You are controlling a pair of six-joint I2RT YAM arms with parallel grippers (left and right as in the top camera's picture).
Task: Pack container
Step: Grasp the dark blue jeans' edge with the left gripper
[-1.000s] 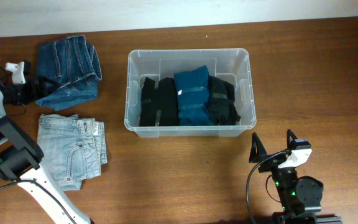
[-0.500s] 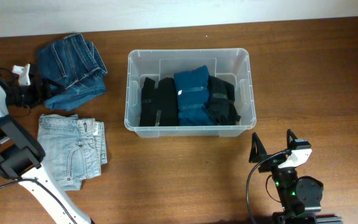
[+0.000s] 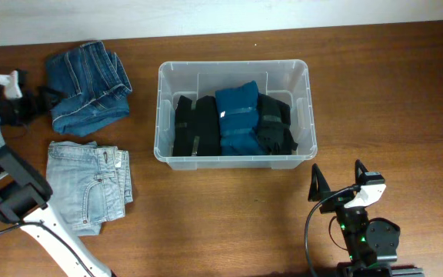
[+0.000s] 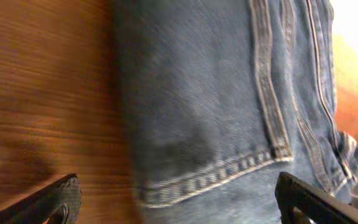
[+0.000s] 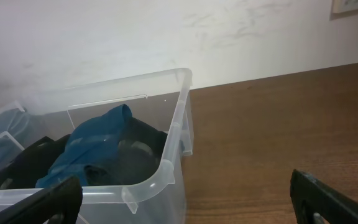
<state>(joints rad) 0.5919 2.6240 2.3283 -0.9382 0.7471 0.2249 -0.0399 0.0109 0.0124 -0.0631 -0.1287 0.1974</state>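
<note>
Container holds three garments, two jeans outside; left pincer, right pincer gape wide.

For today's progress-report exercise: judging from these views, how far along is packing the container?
Done: black and teal folded clothes lie in the container. In hand: nothing; left jaws stand open at the dark jeans. Left: those and the light jeans, both on the table.

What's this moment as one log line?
left jaws: open at dark jeans | right jaws: open, empty | container: teal and black clothes inside
</note>
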